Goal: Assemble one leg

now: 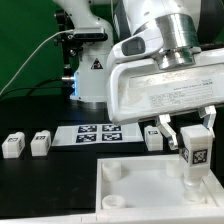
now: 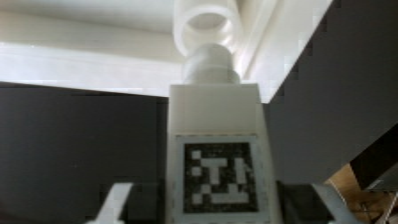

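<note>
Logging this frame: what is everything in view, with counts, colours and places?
loose legs: three, white with black-and-white markers, on the table; two at the exterior view's left of the marker board, one at its right.
held leg: one, white with marker, upright at a corner socket of the panel; whether it is seated, cannot tell.
panel: one, white, front of the table.
marker board: one, white with black tags, mid-table.
table: one, black.
gripper: one, shut on the held leg.
arm: one, white, above the panel.
</note>
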Available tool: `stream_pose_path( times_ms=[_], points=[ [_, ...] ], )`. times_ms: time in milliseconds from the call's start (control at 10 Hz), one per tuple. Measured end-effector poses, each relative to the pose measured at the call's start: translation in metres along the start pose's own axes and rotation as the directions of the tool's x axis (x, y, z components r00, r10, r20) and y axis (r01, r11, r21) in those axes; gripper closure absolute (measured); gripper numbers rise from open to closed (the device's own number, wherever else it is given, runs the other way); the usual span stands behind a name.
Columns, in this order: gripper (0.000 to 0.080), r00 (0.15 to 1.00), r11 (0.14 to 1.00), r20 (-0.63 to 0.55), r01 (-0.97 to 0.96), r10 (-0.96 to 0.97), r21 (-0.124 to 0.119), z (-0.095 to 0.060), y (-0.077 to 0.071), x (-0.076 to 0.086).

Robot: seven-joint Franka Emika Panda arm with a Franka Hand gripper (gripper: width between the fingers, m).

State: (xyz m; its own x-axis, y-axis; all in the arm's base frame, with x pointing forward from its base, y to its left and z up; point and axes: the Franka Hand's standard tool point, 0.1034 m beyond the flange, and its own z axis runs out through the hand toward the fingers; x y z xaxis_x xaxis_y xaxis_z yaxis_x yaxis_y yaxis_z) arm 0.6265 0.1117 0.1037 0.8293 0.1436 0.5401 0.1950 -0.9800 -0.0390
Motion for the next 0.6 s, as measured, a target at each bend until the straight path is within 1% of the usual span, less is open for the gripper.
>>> stream_pose_path(
  times_ms=[200,500,600],
  points=[
    [0.0506,1.0,1.0,0.004,0.006,-0.006,0.006,0.0062,-0.0069,-0.0069],
    [0.0506,0.998,1.0,-0.066,0.008,-0.009,-0.009,0.0096,-0.0073,-0.009],
    [0.0506,0.998,1.0,-0.066,0.009,-0.009,-0.009,0.0096,-0.0071,-0.0091]
  ],
)
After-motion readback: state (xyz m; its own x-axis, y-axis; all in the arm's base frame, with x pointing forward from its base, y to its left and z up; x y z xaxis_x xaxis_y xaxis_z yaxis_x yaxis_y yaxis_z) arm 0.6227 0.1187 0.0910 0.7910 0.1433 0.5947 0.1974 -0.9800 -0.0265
